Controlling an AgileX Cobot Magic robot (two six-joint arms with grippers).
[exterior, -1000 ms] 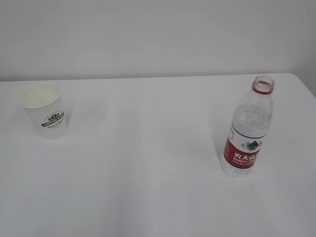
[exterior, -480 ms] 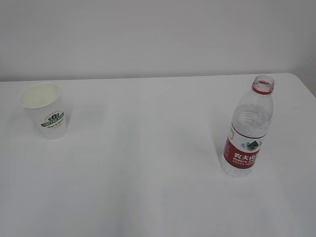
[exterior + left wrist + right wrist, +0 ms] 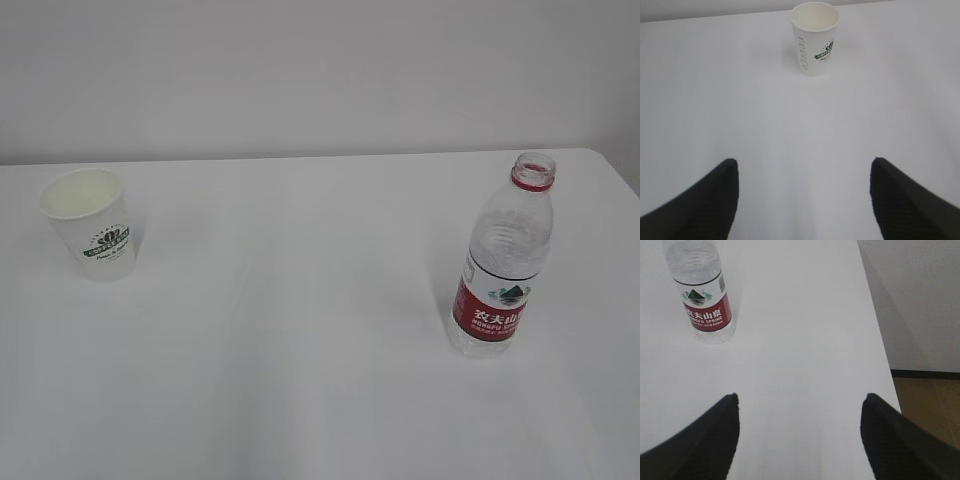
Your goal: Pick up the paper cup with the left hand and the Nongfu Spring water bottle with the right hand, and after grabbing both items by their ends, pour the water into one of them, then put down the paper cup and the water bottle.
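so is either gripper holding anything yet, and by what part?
Nothing held. Left gripper is open, short of the white paper cup with green logo; right gripper is open, short of the clear red-labelled plastic bottle.

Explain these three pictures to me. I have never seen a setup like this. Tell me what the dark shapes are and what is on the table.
This is a two-armed robot at a white table. One picture looks at the table from the front; no arm shows there. The other two come from cameras on each wrist. The dark shapes at their lower corners are the fingers of each tool: the left tool and the right tool, both open and holding nothing. On the table stand a paper cup, upright on the left, and an uncapped water bottle on the right.
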